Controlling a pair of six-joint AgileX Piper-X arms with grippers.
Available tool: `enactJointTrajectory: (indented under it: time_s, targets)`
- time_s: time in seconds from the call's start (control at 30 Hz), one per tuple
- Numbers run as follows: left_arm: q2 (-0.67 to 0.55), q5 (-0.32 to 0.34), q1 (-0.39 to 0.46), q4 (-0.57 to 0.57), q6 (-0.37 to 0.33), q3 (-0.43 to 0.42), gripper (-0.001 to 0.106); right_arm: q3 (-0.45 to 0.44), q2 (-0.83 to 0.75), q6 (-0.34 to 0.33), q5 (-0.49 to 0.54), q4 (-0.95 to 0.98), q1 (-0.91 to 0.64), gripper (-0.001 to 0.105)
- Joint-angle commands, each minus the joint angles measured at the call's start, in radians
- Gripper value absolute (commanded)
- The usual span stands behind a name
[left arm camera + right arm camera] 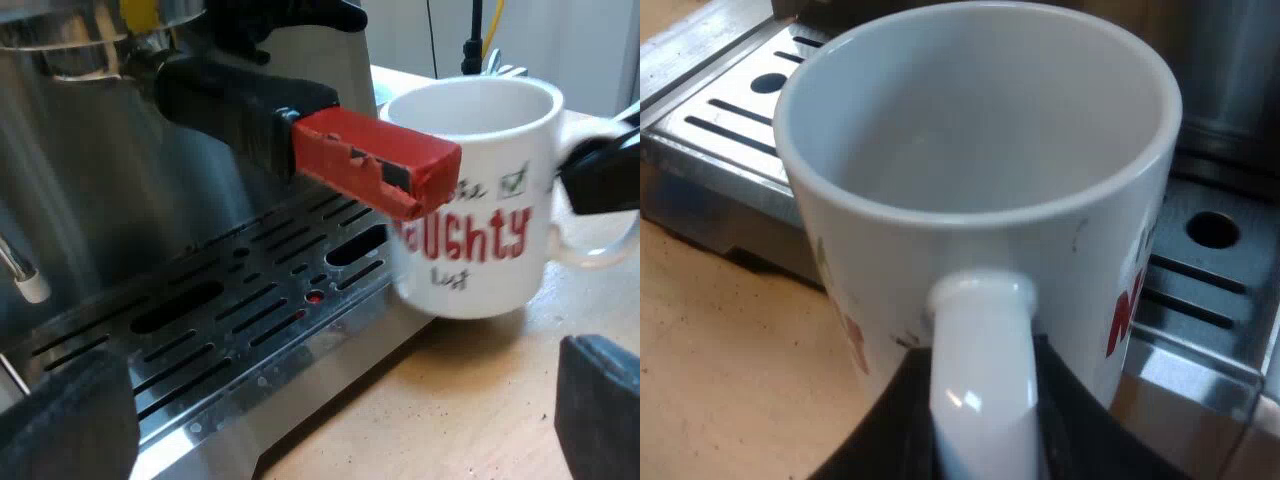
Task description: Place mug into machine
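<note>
A white mug (480, 200) with red lettering sits upright at the outer edge of the espresso machine's (90, 170) slotted metal drip tray (230, 330), over the wooden table. My right gripper (600, 175) is at the mug's handle. In the right wrist view, the right gripper (985, 400) is shut on the handle of the empty mug (970, 130), just short of the drip tray (730, 110). I cannot tell whether the mug touches the table. My left gripper (330, 420) is open over the tray's edge with nothing between its fingers (65, 425).
The metal holder is locked into the machine's front. Its dark handle and red end (380, 160) jut out over the tray, close to the mug's rim. A steam wand tip (20, 270) hangs beside the tray. The wooden table (450, 400) lies below the mug.
</note>
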Motion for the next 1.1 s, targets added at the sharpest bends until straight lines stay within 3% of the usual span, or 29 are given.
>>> enactJointTrajectory:
  time_s: [0.03, 0.63, 0.7, 0.9, 1.1]
  targets:
    - [0.003, -0.01, -0.005, -0.013, -0.012, -0.001, 0.085, -0.049, 0.058, 0.004, 0.012, -0.1, 0.001, 0.0]
    - [0.003, -0.01, -0.005, -0.013, -0.012, -0.001, 0.085, -0.248, 0.388, 0.004, 0.012, -0.253, 0.001, 0.0]
    - [0.003, -0.01, -0.005, -0.013, -0.012, -0.001, 0.085, -0.253, 0.394, 0.004, 0.012, -0.253, 0.001, 0.003]
    - [0.003, -0.01, -0.005, -0.013, -0.04, -0.001, 0.085, -0.253, 0.392, 0.004, 0.012, -0.253, 0.001, 0.042]
    - [0.003, -0.01, -0.005, -0.013, -0.05, -0.001, 0.085, -0.253, 0.375, 0.004, 0.012, -0.251, 0.001, 0.044]
